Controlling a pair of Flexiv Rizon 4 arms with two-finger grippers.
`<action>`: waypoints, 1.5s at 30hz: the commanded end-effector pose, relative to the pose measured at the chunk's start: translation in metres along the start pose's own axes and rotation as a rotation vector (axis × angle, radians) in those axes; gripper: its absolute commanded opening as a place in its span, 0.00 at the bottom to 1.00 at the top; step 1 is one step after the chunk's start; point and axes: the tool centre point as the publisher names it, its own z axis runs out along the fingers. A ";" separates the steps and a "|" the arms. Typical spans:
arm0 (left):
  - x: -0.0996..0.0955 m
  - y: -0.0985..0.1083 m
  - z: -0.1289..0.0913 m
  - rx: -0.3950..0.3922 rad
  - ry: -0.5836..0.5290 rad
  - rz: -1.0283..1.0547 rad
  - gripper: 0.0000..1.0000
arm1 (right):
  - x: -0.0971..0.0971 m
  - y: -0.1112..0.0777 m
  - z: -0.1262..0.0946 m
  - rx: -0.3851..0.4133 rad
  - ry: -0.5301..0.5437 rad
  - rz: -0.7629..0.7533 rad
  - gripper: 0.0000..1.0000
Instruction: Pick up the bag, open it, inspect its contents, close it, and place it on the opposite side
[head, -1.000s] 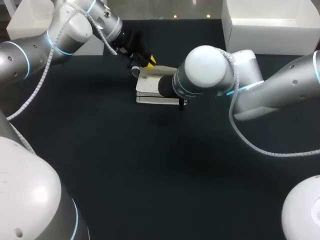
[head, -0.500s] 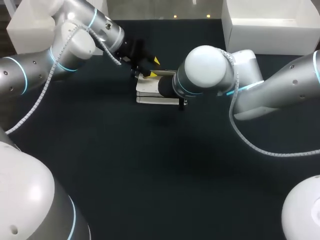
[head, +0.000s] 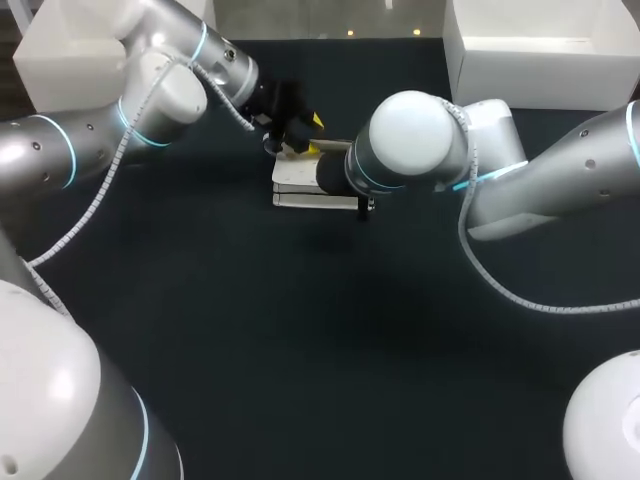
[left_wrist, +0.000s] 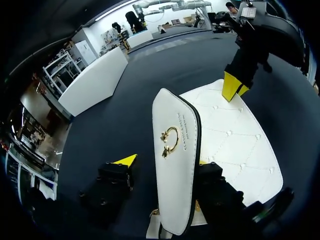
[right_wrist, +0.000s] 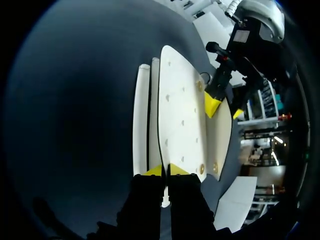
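A white quilted bag (head: 300, 185) lies flat on the dark table (head: 300, 330). Its long axis runs from the end near the left arm to the end near the right arm. Both grippers are at the bag, one at each end.

The right gripper (right_wrist: 168, 171) is at the bag's right-arm end. Its yellow tips are nearly together, and a thin edge of the bag appears to be pinched between them, pinning that end down.

The left gripper (head: 308, 135) is at the opposite end, over the bag's far long edge, where the flap (left_wrist: 175, 200) hinges. The flap stands up on edge, showing its gold ring clasp (left_wrist: 170, 141), and rises between the left fingers, which are spread wide. One yellow tip stands apart from the flap's outer face with dark table showing between them. The other finger is mostly hidden behind the flap, on the bag-body side, and seems to prop it up. The left gripper has hold of nothing.

The flap's length runs along the bag's long axis, so the left fingers straddle its thin dimension. The left arm is clearly nearer the flap. In my judgement, the opening step is under way, and the next move depends on those fingers closing across the flap or tipping it further from the bag's body.
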 end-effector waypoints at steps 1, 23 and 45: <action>-0.009 0.004 0.008 0.001 0.008 0.001 0.47 | 0.002 0.000 0.001 -0.001 -0.006 0.001 0.00; -0.014 0.009 0.008 0.001 0.012 -0.038 0.00 | 0.002 0.000 0.001 -0.001 -0.006 0.001 0.00; -0.024 -0.016 -0.027 0.004 0.086 -0.122 0.00 | -0.021 0.004 -0.050 0.050 0.062 0.018 1.00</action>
